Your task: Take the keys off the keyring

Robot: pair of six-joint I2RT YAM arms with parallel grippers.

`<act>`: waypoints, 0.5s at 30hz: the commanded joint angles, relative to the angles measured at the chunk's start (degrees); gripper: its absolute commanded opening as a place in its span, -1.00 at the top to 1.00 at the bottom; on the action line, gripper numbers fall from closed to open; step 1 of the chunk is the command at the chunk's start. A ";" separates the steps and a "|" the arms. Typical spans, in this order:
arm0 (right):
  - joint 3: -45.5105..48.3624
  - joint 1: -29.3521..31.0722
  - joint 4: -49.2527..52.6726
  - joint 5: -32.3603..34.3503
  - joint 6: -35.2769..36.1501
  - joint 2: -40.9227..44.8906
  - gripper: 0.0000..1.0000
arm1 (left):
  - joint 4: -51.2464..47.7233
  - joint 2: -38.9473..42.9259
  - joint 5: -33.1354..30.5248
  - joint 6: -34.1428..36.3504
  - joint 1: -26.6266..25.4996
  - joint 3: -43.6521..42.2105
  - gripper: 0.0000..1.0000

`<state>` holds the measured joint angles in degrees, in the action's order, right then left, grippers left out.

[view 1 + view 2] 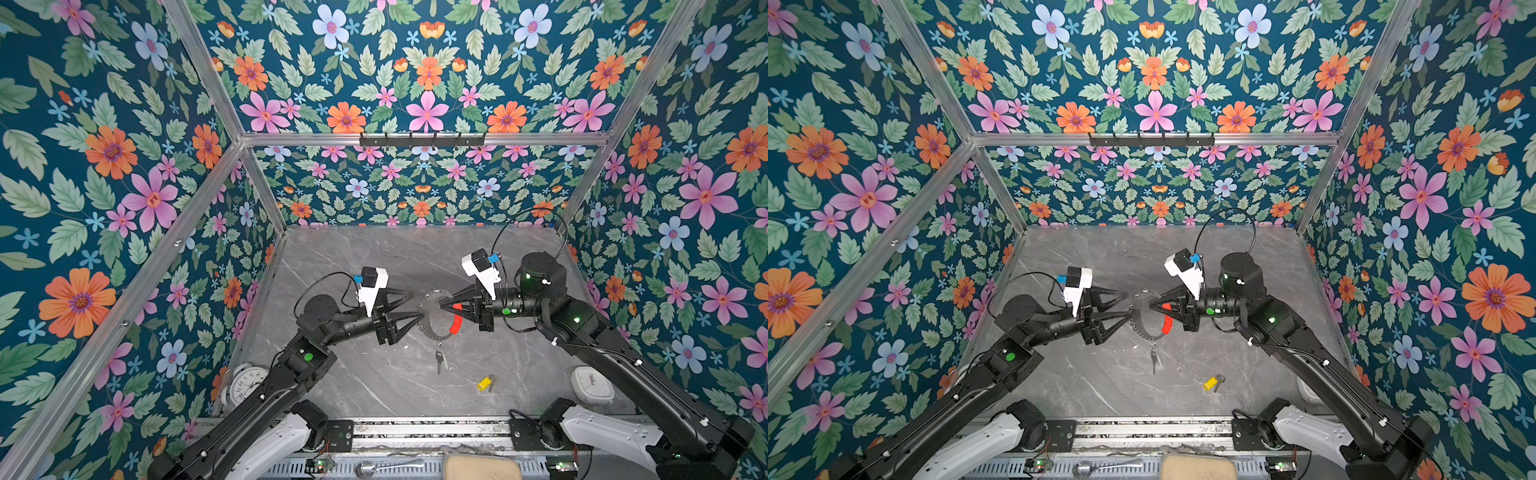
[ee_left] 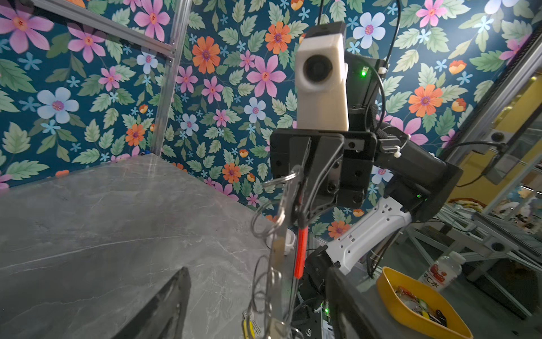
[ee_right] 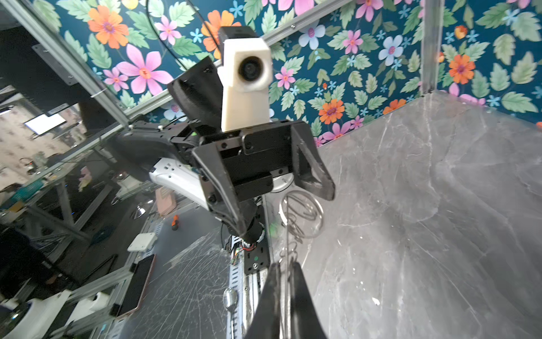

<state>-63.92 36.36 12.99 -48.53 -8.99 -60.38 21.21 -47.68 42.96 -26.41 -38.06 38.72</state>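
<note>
Grey metal keyring sits pinched in our right gripper, held above the marble table. Our left gripper faces it, spread wide. A silver key dangles below the right gripper; the yellow-tagged key lies on the table beneath it.

Far tabletop lies open; alarm clock, white clock (near corners) intrude.

The walls, papered dark teal with pink, orange and pale blue flowers, close in behind and to both sides of the jaws. Aluminium frame bars edge the panels. A black hook rail sits well above and beyond the jaws. Beneath them spreads a grey, white-veined surface, evenly lit.
</note>
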 commanded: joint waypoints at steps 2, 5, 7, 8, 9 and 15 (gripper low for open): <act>-0.50 -0.13 -3.33 -5.34 -1.92 -0.68 1.00 | 8.46 -2.34 7.50 -3.92 0.07 -0.21 -0.40; -0.68 -0.06 -4.26 -4.97 -2.28 -1.23 1.00 | 13.50 -3.53 9.73 -6.83 0.09 -0.99 -0.16; -0.68 -0.06 -4.92 -4.44 -2.81 -1.62 1.00 | 16.80 -4.14 10.28 -8.91 0.05 -1.74 0.07; -0.68 -0.08 -5.44 -4.00 -3.07 -1.73 1.00 | 18.40 -4.55 10.47 -10.02 0.09 -2.04 0.21; -0.60 -0.09 -5.77 -3.68 -3.35 -1.98 1.00 | 19.89 -4.85 10.66 -11.17 0.03 -2.26 0.36; -0.56 -0.06 -8.12 -1.25 -5.32 -3.34 1.00 | 30.81 -7.17 9.55 -17.91 0.09 -4.42 1.00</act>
<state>-64.20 36.25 8.62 -52.16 -13.02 -63.33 41.93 -54.17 52.12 -39.27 -37.95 34.83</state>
